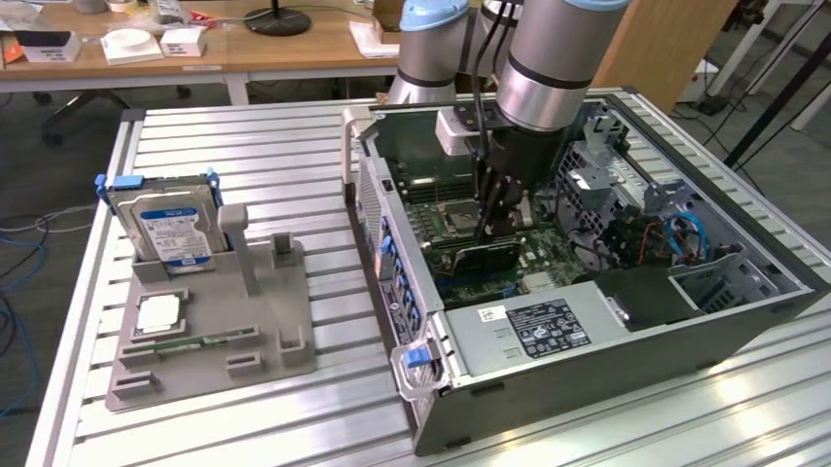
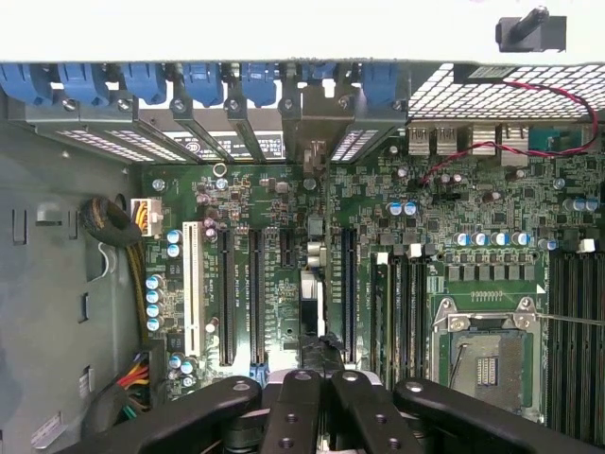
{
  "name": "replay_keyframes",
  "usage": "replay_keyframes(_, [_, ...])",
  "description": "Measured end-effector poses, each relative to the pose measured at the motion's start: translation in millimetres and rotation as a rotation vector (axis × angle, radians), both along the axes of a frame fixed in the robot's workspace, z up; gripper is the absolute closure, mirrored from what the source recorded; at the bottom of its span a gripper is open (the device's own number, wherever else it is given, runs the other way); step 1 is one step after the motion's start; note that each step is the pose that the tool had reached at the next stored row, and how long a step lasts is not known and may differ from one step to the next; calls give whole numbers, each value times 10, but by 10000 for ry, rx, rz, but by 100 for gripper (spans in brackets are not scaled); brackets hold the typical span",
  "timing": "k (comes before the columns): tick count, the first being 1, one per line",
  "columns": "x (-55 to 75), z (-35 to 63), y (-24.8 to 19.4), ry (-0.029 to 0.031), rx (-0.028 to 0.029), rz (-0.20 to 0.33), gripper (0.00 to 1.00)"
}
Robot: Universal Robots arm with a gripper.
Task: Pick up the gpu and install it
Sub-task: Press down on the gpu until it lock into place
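Jaws are closed on the gpu [image 1: 491, 255], with the gripper [image 1: 500, 232] lowered into the open computer case [image 1: 727, 321] and holding the card by its upper edge. In the exterior view the card stands on edge, a dark flat plate directly under the gripper, down at the motherboard [image 1: 449, 199] near the expansion slots. In the wrist view the gripper [image 2: 317, 383] has its black linkages drawn close together, and the card [image 2: 310, 298] appears edge-on as a narrow strip running from between them toward the rear brackets [image 2: 312, 128], lined up with a slot between two long black connectors. Whether the edge connector is fully seated cannot be determined.

Handling: the card is judged light, thin and rigid, but fragile. Hold it by the bare board edges or by the metal end bracket, not by components or contact fingers. Its faces are smooth, so a narrow pinch could slip or let the card tilt; side loading against the slot risks bending it.

Arm pose: the arm [image 1: 552, 58] descends near-vertically from above the case, wrist pointing straight down over the board.

Outside the case, on the desk [image 1: 260, 146], a grey fixture [image 1: 214, 341] carries an upright hard drive [image 1: 169, 229] with a blue label, and a memory stick [image 1: 195, 342] lying flat.
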State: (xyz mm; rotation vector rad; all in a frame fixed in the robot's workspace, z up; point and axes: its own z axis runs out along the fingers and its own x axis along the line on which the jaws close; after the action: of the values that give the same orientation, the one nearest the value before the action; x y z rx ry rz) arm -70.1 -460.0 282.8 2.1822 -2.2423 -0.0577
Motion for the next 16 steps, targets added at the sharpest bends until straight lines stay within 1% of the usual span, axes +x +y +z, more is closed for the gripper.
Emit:
replay_keyframes(6, [-1, -10, 0, 8, -1, -1, 89])
replay_keyframes(16, [0, -183, 0, 6, -4, -1, 89])
